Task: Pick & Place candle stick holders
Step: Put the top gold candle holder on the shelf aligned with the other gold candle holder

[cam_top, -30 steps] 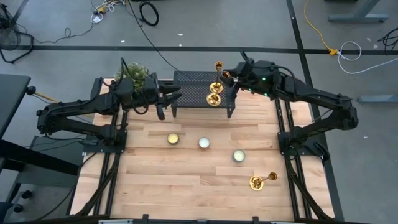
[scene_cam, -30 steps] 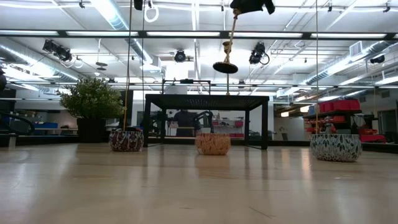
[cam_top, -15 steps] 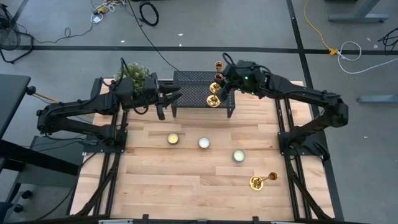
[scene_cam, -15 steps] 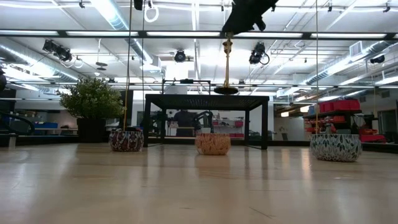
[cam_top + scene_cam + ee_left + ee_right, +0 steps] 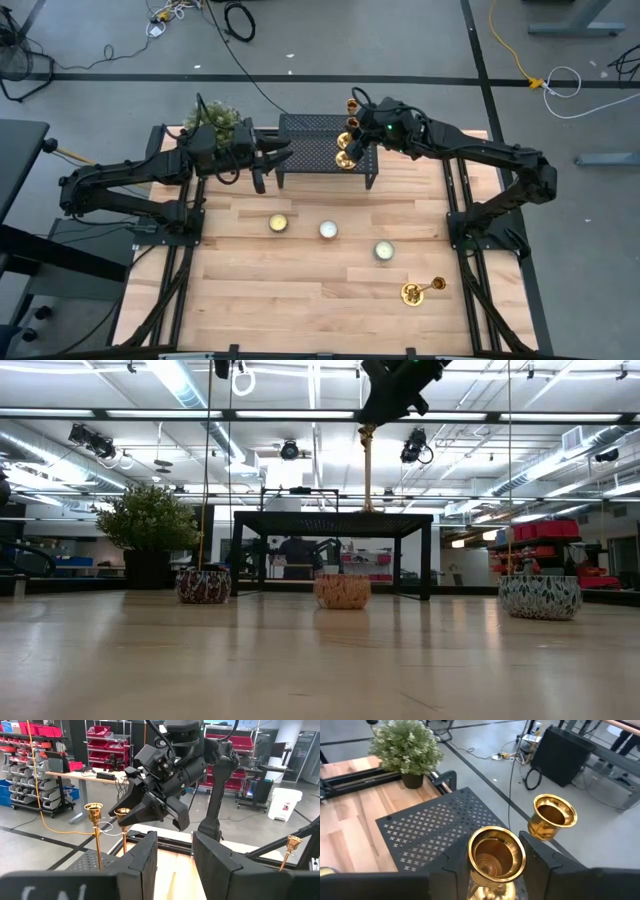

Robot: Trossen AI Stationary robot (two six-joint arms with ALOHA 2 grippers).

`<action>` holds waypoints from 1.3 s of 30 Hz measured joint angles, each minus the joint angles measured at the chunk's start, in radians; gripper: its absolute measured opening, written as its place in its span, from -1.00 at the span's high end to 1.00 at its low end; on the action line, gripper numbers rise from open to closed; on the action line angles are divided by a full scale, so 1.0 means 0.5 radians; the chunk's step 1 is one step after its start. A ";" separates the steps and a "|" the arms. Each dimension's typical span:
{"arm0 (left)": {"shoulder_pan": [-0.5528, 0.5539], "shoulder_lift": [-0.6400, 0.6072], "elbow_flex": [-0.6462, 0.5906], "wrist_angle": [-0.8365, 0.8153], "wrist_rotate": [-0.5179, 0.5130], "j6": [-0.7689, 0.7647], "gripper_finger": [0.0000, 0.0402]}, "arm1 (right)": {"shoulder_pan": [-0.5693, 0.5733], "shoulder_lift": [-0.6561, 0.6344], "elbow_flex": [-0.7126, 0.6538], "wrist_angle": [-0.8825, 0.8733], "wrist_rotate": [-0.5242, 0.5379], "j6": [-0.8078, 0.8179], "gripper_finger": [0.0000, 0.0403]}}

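Your right gripper (image 5: 496, 870) clamps a shiny gold candlestick (image 5: 496, 854) upright on the black rack (image 5: 318, 140); the left wrist view and the low view show its thin stem. Left gripper (image 5: 174, 857) jaws stand narrowly apart, empty, beside the rack.

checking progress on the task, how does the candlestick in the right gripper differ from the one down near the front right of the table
The candlestick in the right gripper stands upright over the black mesh stand; the front candlestick stands upright on the wooden table. The right gripper is shut on the first near its cup; nothing touches the second. The first is at the table's far edge, the second at the near right. Both are shiny gold.
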 joint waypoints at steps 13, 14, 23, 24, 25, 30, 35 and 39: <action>0.000 0.000 0.000 -0.013 0.000 0.000 0.36 | 0.000 -0.001 0.000 -0.012 0.017 0.019 0.34; 0.000 0.000 0.000 -0.013 0.000 0.000 0.36 | 0.000 -0.001 0.000 -0.013 0.017 0.019 0.34; 0.000 0.000 0.000 -0.012 0.000 0.001 0.36 | -0.001 -0.001 0.000 0.007 -0.023 0.009 0.34; 0.000 0.000 0.000 -0.012 0.000 0.001 0.36 | -0.001 -0.001 0.000 0.013 -0.035 0.005 0.34; 0.000 0.000 0.000 -0.012 0.000 0.001 0.36 | -0.001 -0.001 -0.001 0.017 -0.035 0.004 0.34; -0.001 0.000 0.000 -0.011 0.000 0.001 0.36 | -0.001 -0.001 -0.002 0.021 -0.043 0.005 0.34; 0.000 0.000 -0.001 -0.011 0.000 0.001 0.36 | -0.001 -0.001 -0.002 0.024 -0.043 0.006 0.34; 0.000 0.000 0.000 -0.011 0.000 0.001 0.36 | -0.001 -0.001 -0.002 0.025 -0.018 0.012 0.34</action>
